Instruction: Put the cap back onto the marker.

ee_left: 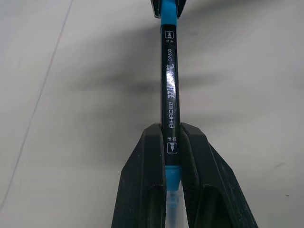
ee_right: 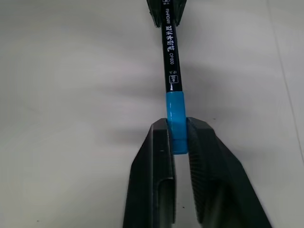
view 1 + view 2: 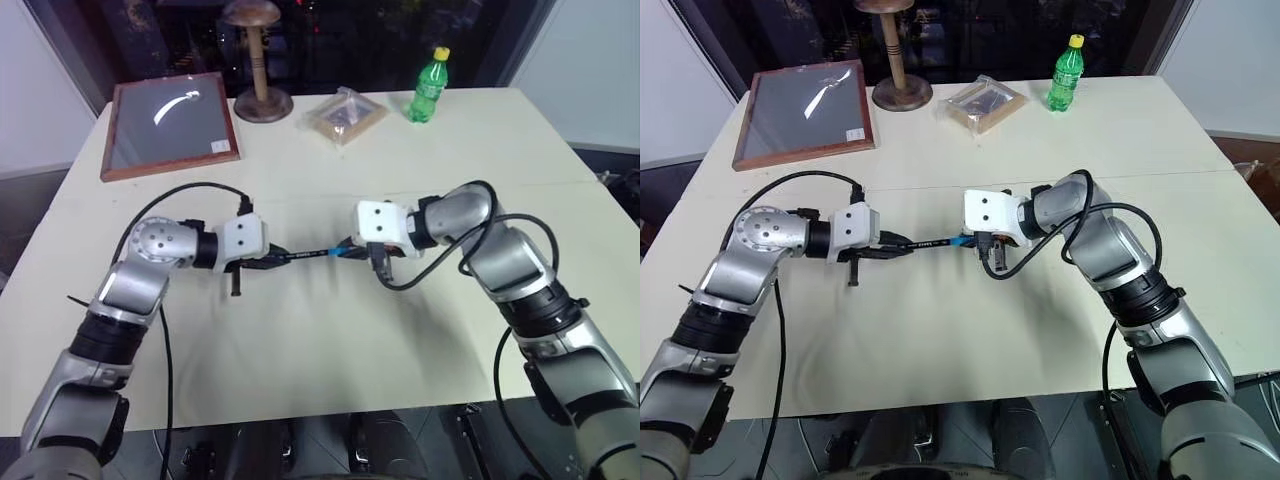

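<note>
Right wrist view: right gripper (image 2: 178, 137) is clamping the cap (image 2: 175, 122), already seated on the marker (image 2: 170, 47) that the left gripper (image 1: 172, 142) is pinching, both held above mid-table (image 3: 330, 340), so press straight along the barrel, then loosen only the cap side.

The marker (image 3: 310, 255) hangs level above the middle of the table (image 3: 320, 340), between the left gripper (image 3: 268, 259) on its left end and the right gripper (image 3: 352, 250) on its right end, where the cap (image 2: 175, 124) sits. Behind them stand four things: a framed panel (image 3: 168, 125) far left, then a wooden stand (image 3: 258, 62), a small packet (image 3: 344, 115) and a bottle (image 3: 429, 86) at the right.
</note>
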You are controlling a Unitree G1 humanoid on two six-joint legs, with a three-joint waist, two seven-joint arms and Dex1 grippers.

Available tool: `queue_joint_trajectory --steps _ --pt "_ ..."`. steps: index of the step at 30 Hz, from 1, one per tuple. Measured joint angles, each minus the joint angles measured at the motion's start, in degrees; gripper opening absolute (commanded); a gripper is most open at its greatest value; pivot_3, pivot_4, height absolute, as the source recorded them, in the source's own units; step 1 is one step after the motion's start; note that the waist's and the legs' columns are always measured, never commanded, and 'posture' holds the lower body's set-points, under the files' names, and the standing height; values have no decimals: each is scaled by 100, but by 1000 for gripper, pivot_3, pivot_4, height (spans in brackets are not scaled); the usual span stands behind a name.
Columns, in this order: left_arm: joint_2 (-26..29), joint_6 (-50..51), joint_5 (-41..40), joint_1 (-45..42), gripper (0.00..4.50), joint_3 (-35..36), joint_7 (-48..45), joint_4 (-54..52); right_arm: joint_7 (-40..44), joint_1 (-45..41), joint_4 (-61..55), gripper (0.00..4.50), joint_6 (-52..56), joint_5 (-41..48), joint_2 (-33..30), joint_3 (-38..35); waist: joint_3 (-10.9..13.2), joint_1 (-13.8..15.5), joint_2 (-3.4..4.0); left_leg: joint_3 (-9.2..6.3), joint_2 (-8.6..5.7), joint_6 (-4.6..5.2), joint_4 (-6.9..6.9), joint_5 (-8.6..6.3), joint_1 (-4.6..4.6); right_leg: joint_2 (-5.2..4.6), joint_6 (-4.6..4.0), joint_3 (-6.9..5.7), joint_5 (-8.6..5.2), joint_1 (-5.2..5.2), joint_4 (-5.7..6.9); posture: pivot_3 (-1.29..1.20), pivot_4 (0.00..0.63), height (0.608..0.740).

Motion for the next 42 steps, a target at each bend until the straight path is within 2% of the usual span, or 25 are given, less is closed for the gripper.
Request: queue_joint_trajectory --steps 5,13,19,26,32,37,42 --pt "165 157 -197 256 0 108 128 -517 1 -14 124 4454 -221 -4 36 152 0 -7 0 1 0 0 0 0 1 0 0 1 0 0 0 0 150 740" --pt "488 549 -411 892 0 393 408 -994 -38 -36 208 4454 -241 29 -57 127 0 -1 0 1 1 0 0 0 1 -2 0 1 0 1 0 0 150 740" --pt "452 1349 -637 1391 0 870 1158 -1367 -183 -42 138 4454 54 178 -119 -122 0 -2 0 -2 1 0 -1 0 1 -2 0 1 0 1 1 0 150 740" --pt "-30 3279 -1038 2238 0 1802 2689 -2501 -549 547 -586 4454 911 405 -202 -428 -2 -1 -3 -5 1 0 -1 0 1 -7 0 2 0 4 2 0 150 740" --pt "-862 5689 -1493 3125 0 2453 3998 -4124 -936 1040 -1162 4454 1530 530 -294 -575 -3 -1 -6 -15 1 -4 0 2 5 -12 0 7 0 8 3 0 150 740" --pt "-1277 7292 -1530 3129 0 2883 4711 -4748 -1205 1332 -1473 4454 1878 685 -316 -613 -5 8 -9 -22 -1 -10 0 6 9 -3 -2 5 -1 16 3 0 150 740" --pt "-1462 7800 -1460 2901 0 2912 5122 -4752 -1370 1408 -1663 4454 2085 817 -358 -618 -6 5 -11 -23 -2 -10 0 6 9 -4 -3 6 -1 17 3 0 150 740"
